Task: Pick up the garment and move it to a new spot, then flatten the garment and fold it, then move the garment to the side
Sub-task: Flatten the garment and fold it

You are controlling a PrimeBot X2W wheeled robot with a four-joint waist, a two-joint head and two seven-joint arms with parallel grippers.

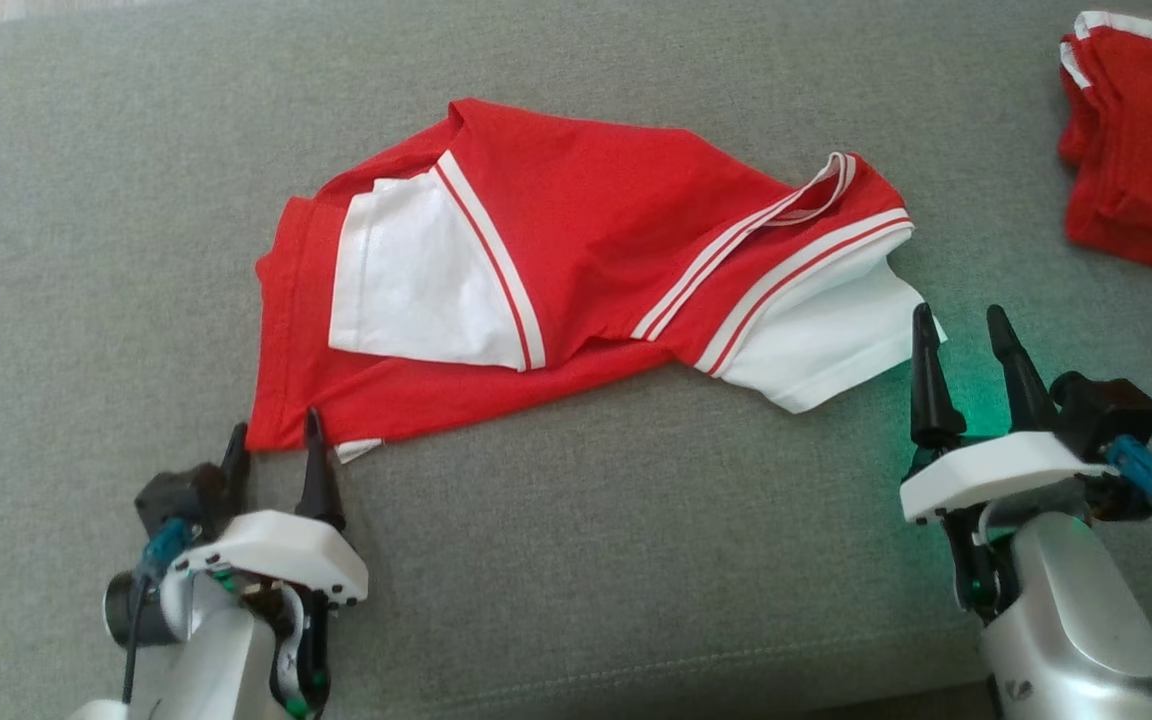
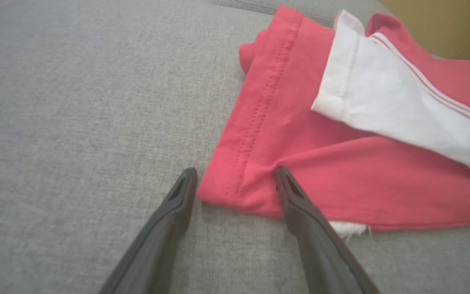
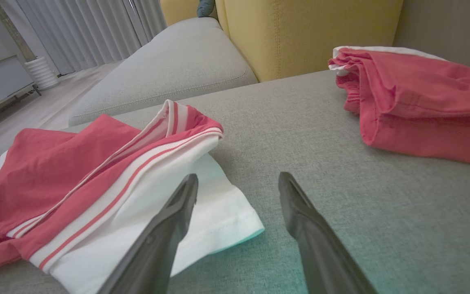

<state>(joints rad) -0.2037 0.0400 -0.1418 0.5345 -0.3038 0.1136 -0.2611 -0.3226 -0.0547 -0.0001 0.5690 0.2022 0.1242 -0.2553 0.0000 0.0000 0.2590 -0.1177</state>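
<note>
The red knit garment with white sleeves and red-and-white striped trim [image 1: 586, 220] lay rumpled across the middle of the grey woven upholstered surface [image 1: 576, 560]. One white sleeve was doubled over its body, and its collar band stood up in a loop.

The left gripper [image 1: 274, 425] was released. Its fingers were spread to either side of the garment's stitched hem corner [image 2: 235, 179], towards the surface's near edge, and clasped nothing. The right gripper [image 1: 959, 312] was also released, poised at the other white sleeve [image 1: 826, 340], with one finger over the cloth and one over bare upholstery.

A second red cloth bundle, loosely folded [image 1: 1146, 150], sat by the far right corner.

By the look of it, the task was at an early stage. Whether this was already the new spot could not be told. Flattening, folding and moving the garment aside all appeared to remain.
</note>
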